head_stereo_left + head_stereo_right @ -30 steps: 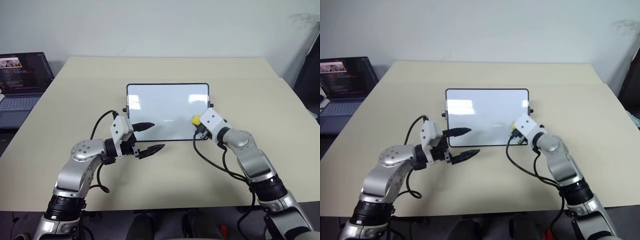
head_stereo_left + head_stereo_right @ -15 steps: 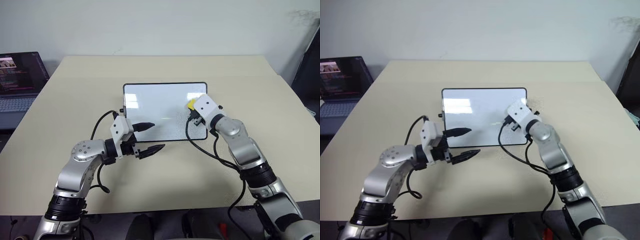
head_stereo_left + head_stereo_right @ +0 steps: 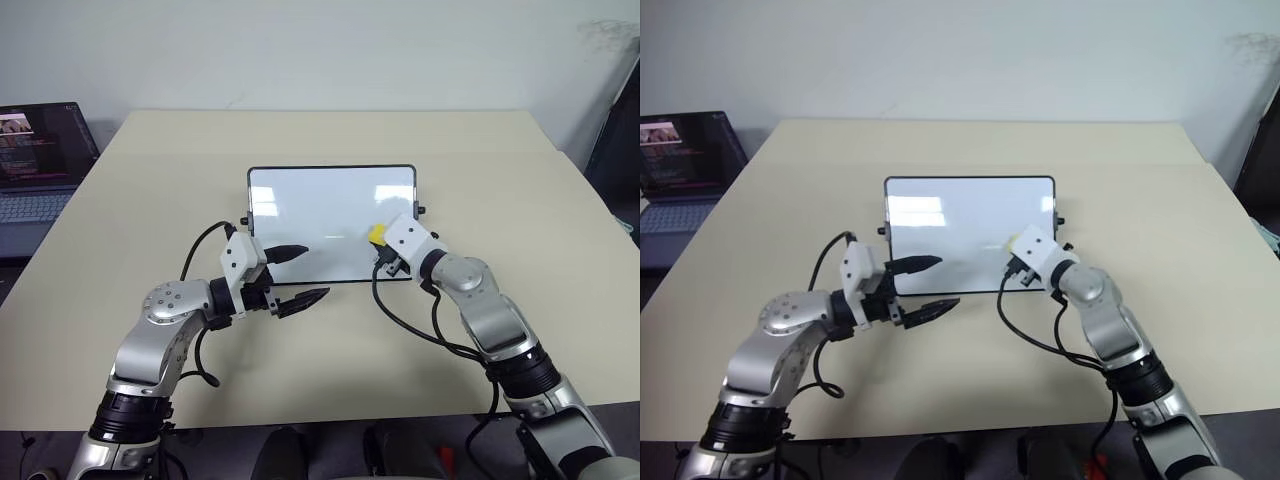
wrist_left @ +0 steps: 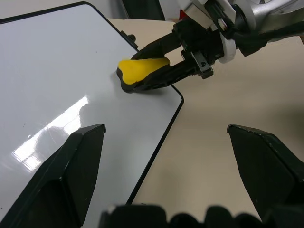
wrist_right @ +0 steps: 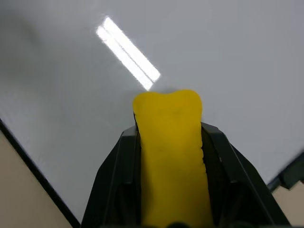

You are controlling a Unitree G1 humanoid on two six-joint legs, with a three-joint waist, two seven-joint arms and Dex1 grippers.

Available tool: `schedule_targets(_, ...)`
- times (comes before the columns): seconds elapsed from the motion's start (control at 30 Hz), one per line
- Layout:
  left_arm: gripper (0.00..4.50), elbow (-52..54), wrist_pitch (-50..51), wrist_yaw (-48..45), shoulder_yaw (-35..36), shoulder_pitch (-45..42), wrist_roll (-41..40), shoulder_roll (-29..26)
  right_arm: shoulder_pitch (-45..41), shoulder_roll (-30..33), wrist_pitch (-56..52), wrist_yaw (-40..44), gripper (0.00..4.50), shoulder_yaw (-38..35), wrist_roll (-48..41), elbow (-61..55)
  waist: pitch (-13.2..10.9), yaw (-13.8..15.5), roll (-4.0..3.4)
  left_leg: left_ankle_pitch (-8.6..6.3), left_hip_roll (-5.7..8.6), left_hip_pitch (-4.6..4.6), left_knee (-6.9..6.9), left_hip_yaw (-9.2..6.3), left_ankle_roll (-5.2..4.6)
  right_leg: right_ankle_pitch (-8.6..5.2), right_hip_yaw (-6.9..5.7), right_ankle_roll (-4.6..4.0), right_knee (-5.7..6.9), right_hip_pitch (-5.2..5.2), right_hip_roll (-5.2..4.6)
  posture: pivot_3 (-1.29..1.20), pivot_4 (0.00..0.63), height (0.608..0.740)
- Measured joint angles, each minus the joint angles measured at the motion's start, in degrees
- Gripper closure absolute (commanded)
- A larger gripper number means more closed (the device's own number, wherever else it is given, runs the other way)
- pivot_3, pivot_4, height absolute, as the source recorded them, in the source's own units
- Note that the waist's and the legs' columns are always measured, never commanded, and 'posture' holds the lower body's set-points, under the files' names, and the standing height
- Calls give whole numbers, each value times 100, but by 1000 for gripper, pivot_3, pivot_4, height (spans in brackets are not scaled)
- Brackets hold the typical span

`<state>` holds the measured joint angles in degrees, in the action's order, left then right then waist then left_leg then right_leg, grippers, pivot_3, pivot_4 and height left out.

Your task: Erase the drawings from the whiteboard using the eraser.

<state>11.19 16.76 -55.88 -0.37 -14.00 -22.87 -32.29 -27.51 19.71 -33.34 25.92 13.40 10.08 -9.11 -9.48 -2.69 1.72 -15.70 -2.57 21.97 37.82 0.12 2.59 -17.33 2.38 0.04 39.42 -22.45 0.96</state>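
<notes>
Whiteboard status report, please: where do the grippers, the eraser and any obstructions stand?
Right gripper shut on eraser, at whiteboard near right corner. Left gripper open, empty. No drawings visible. Nothing in the way.

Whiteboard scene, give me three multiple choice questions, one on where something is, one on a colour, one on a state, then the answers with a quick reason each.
1. Where is the laptop?
A. At the table's far left edge
B. On top of the whiteboard
C. Beside the right arm

2. What colour is the eraser?
A. Red
B. Yellow
C. Blue

3. How is the left gripper?
A. Shut on the eraser
B. Shut on nothing
C. Open and holding nothing

Answers:
1. A, its lit screen shows at the left border of the head views, apart from the whiteboard.
2. B, the block pinched in the right gripper is bright yellow, its tip over the board near the board's right corner closest to the robot.
3. C, its two black fingers stand spread by the board's near left corner with nothing between them.
</notes>
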Motion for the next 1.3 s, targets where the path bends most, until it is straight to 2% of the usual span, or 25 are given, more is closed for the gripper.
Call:
schedule_targets(0.23,0,27,-1,-282,-203,-30,-59,-5,1505,825,-955,456,3201,-1100,-545,-1967,-4,126,-3,-11,1,66,-7,-12,4,-5,-13,8,-40,-35,-2,0,150,740)
schedule_targets(0.37,0,-52,-23,-448,-479,-286,-54,131,2127,774,-1404,331,3201,-1442,-691,-2340,-4,108,-3,-11,1,88,2,-5,4,-2,-5,12,-25,-68,-1,0,150,740)
schedule_targets(0.43,0,-108,-88,-545,-616,-502,-53,219,2315,526,-1471,95,3201,-1451,-692,-2266,-4,86,-3,-10,0,84,2,-2,3,-2,-1,12,-15,-71,3,0,150,740)
schedule_targets(0.57,0,-339,-275,-846,-843,-758,4,249,2345,65,-1472,-380,3201,-1564,-700,-1893,-4,73,-4,-10,2,77,5,5,3,-2,6,12,-1,-73,7,0,150,740)
schedule_targets(0.73,0,-716,-497,-1128,-1016,-1047,130,320,2207,-209,-1341,-861,3201,-1706,-691,-1491,-4,93,-4,-10,6,82,9,6,3,-2,6,12,-2,-75,7,0,150,740)
schedule_targets(1.2,0,-726,-596,-1229,-1158,-1082,174,447,1779,-477,-1216,-1244,3201,-2096,-1050,-1029,-4,95,-4,-10,4,82,11,6,3,-3,7,12,5,-76,6,0,150,740)
schedule_targets(1.23,0,-726,-596,-1229,-1172,-1083,175,460,1748,-476,-1210,-1260,2488,-2115,-1085,-997,-4,95,-4,-10,5,82,11,6,3,-2,7,12,6,-76,6,0,150,740)
schedule_targets(1.27,0,-726,-597,-1230,-1175,-1085,177,461,1737,-473,-1208,-1275,2332,-2119,-1095,-965,-4,95,-4,-10,5,82,11,5,3,-2,7,12,5,-76,6,0,150,740)
schedule_targets(1.3,0,-726,-604,-1234,-1181,-1087,205,453,1737,-460,-1200,-1291,1972,-2117,-1102,-916,-4,95,-4,-10,5,82,11,5,3,-2,6,12,6,-76,6,0,150,740)
